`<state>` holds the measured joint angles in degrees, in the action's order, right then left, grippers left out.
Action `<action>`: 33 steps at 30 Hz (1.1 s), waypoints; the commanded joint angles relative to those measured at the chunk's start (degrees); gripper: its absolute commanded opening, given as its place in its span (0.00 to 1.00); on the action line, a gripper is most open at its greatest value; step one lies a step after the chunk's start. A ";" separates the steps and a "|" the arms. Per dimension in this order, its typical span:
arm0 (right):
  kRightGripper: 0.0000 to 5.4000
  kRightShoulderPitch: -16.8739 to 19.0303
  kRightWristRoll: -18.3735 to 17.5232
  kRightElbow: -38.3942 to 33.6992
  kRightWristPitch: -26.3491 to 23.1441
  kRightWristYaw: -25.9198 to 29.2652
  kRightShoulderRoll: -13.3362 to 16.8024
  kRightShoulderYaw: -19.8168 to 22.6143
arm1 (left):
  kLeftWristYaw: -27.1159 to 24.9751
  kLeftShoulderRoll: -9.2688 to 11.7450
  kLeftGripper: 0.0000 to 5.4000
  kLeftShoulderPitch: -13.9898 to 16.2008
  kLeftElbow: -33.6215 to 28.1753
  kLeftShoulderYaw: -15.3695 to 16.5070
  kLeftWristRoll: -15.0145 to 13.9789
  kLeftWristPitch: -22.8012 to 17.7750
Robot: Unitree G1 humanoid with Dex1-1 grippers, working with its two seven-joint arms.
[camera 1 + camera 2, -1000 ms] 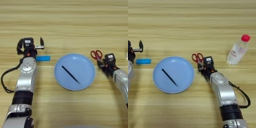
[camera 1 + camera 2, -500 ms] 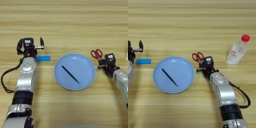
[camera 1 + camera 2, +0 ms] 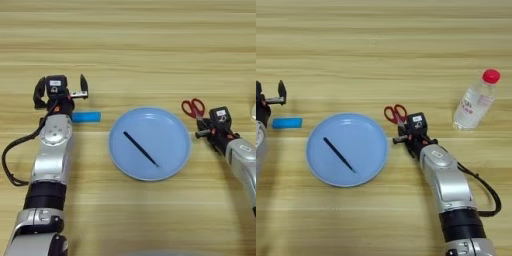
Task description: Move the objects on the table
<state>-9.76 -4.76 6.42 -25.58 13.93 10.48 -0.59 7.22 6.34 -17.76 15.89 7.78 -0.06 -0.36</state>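
Three small objects lie on the light wood worktop [image 3: 130, 50] around a round light-blue plate [image 3: 170, 130] at its middle. A thin black stick [image 3: 141, 148] lies slantwise inside the plate, running from far left to near right. A flat bright-blue block [image 3: 86, 117] rests on the wood just left of the plate. Red-handled scissors [image 3: 394, 114] lie just right of the plate's far edge, handles pointing far. A clear bottle with a red cap [image 3: 476, 99] stands upright further right, well apart from the scissors.

The left claw [image 3: 60, 91] sits just beyond the blue block's far left end, its two black fingers spread wide with nothing between them. The right claw [image 3: 404, 134] is at the near end of the scissors, seemingly over the blades; its fingers are closed
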 commanded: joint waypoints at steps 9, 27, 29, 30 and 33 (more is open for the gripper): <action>0.13 2.93 0.49 -3.59 -1.75 -1.59 0.33 0.27 | 0.24 0.08 1.00 0.26 -0.56 -0.16 0.63 -0.97; 0.13 3.16 -1.79 -13.10 -4.99 -0.98 -0.03 1.00 | 0.30 0.01 1.00 0.27 -0.65 -0.23 0.69 -1.01; 0.13 3.11 -1.96 -14.65 -5.47 -0.96 0.04 0.86 | 0.31 0.00 1.00 0.27 -0.66 -0.23 0.69 -1.02; 0.13 3.08 -2.02 -15.42 -5.79 -0.96 0.04 0.78 | 0.30 0.01 1.00 0.28 -0.68 -0.23 0.69 -1.03; 0.13 3.01 -2.29 -17.54 -6.75 -0.91 -0.12 0.58 | 0.29 0.01 1.00 0.30 -0.73 -0.23 0.68 -1.05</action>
<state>-6.37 -6.39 -8.94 -30.93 12.97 10.44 0.09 7.23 6.34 -17.76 15.87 7.77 -0.04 -0.42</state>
